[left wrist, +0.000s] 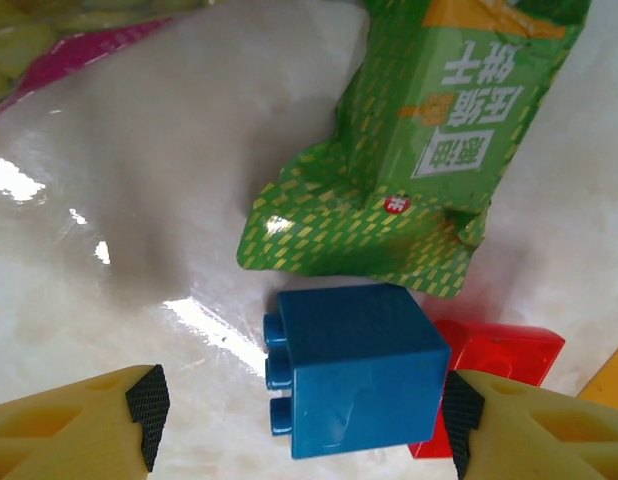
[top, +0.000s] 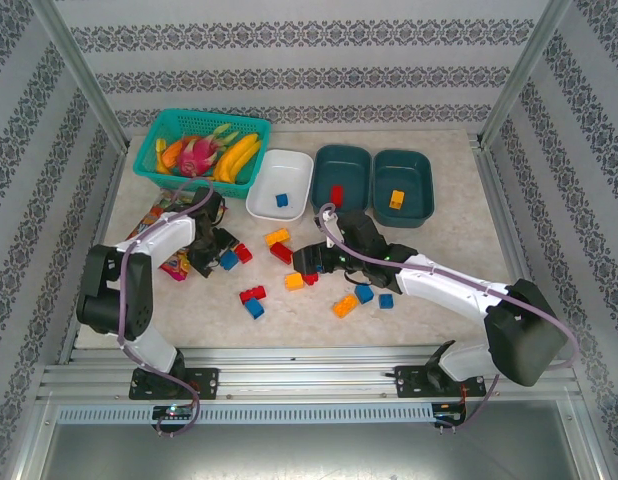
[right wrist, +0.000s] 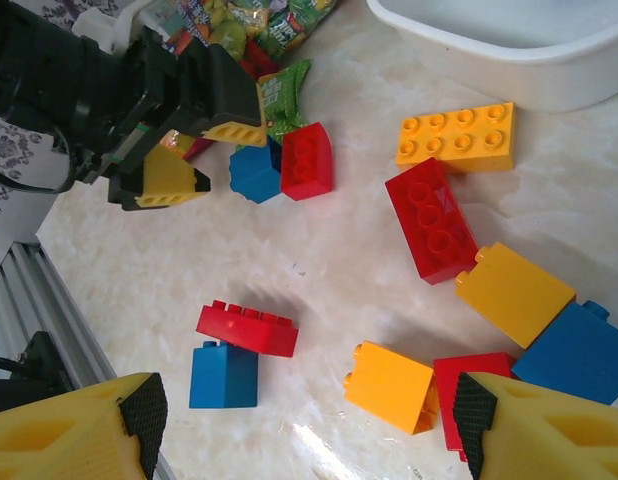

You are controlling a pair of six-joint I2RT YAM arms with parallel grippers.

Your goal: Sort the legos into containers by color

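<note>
Red, blue and orange legos lie scattered mid-table. My left gripper (top: 226, 258) (left wrist: 306, 410) is open and straddles a blue lego (left wrist: 354, 365) lying on its side. The brick sits against the right pad (left wrist: 464, 410), with a gap to the left pad. A red lego (left wrist: 499, 360) lies just to the right of it. My right gripper (top: 302, 270) (right wrist: 311, 420) hangs open above an orange lego (right wrist: 389, 385), a red lego (right wrist: 469, 385) and a red plate leaning on a blue lego (right wrist: 224, 375). The white tub (top: 280, 175) holds a blue brick, the middle teal tub (top: 342, 163) a red one, and the right teal tub (top: 409, 175) an orange one.
A green snack bag (left wrist: 419, 150) lies just beyond the blue lego, by more snack packets (top: 169, 225). A turquoise basket of fruit (top: 201, 150) stands at the back left. More legos lie near the front: orange (top: 343, 306) and blue (top: 386, 300). The two grippers are close together.
</note>
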